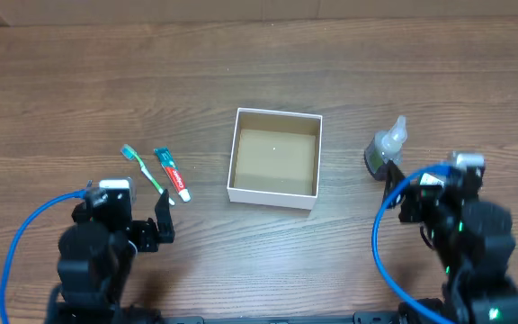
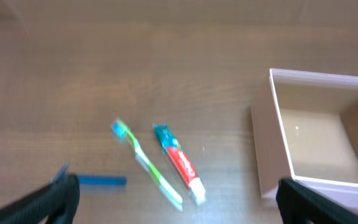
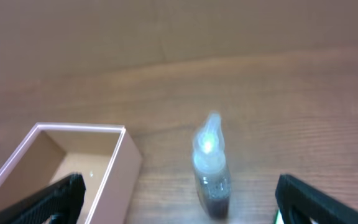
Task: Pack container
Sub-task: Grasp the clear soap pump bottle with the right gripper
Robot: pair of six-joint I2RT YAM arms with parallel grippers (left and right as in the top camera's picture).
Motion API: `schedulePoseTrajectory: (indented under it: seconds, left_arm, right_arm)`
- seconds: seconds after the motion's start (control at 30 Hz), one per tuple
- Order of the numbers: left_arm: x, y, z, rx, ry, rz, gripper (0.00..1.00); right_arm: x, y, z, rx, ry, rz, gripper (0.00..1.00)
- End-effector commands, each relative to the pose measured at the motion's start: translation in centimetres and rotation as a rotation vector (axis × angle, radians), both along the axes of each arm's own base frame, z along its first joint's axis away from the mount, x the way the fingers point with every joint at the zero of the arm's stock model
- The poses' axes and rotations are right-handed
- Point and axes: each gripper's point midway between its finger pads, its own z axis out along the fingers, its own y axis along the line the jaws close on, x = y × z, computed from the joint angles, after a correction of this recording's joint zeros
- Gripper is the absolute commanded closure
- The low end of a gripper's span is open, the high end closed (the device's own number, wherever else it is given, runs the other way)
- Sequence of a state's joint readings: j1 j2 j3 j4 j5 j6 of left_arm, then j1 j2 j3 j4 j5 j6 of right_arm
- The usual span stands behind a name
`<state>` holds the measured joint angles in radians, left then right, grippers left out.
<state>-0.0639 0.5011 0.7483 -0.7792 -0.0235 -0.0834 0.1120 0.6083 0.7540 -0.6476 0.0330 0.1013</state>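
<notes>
Mid-table: one container, open top. Toward left edge: one toothbrush, one toothpaste tube. Toward right edge: one bottle. Left gripper, right gripper at front edge: jaws wide apart, holding nothing.

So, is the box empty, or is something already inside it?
Empty: the container shows only its bare brown floor; the toothbrush, toothpaste and bottle are outside it.

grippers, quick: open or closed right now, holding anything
Left gripper: open, holding nothing.
Right gripper: open, holding nothing.
</notes>
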Motion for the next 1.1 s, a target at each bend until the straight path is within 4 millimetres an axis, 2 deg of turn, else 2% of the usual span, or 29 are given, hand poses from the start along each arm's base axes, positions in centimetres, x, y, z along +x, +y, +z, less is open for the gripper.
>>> schedulePoseTrajectory:
  seconds: [0.0, 0.1, 0.2, 0.3, 0.37, 0.5, 0.7, 0.8, 0.9, 1.07]
  left_arm:
    - [0.6, 0.2, 5.1, -0.047, 0.038, 0.044, 0.0]
    - [1.1, -0.3, 5.1, -0.036, 0.159, 0.016, 0.0]
    - [1.6, -1.1, 4.3, -0.06, 0.2, -0.02, 0.0]
    - [2.1, -1.1, 4.0, -0.059, 0.214, -0.019, 0.0]
    - [2.4, -1.1, 3.4, -0.058, 0.237, -0.018, 0.0]
    - [2.9, -1.1, 2.6, -0.053, 0.273, -0.013, 0.0]
    - [3.7, -1.1, 1.2, -0.051, 0.332, -0.011, 0.0]
    - [4.0, -1.1, 0.7, -0.051, 0.354, -0.01, 0.0]
    - [4.0, -1.1, 0.6, -0.05, 0.357, -0.01, 0.0]
    - [4.0, -1.1, 0.6, -0.05, 0.357, -0.01, 0.0]
  right_arm:
    - [2.2, 0.2, 2.2, -0.014, 0.137, 0.0, 0.0]
    - [4.1, 0.7, 1.7, -0.026, 0.315, 0.013, 0.0]
    - [5.7, -0.5, -0.4, -0.08, 0.381, -0.053, 0.0]
    - [7.3, -0.3, -3.4, -0.092, 0.467, -0.052, 0.0]
    - [8.5, -0.2, -6.2, -0.102, 0.539, -0.051, 0.0]
    - [9.5, -0.2, -9.8, -0.111, 0.634, -0.055, 0.0]
    - [9.8, -2.5, -10.9, -0.048, 0.659, -0.079, 0.0]
    - [9.9, -2.1, -12.2, -0.029, 0.652, -0.018, 0.0]
    - [9.8, -1.4, -12.6, -0.048, 0.659, 0.01, 0.0]
    - [9.9, -1.4, -14.9, -0.053, 0.722, 0.017, 0.0]
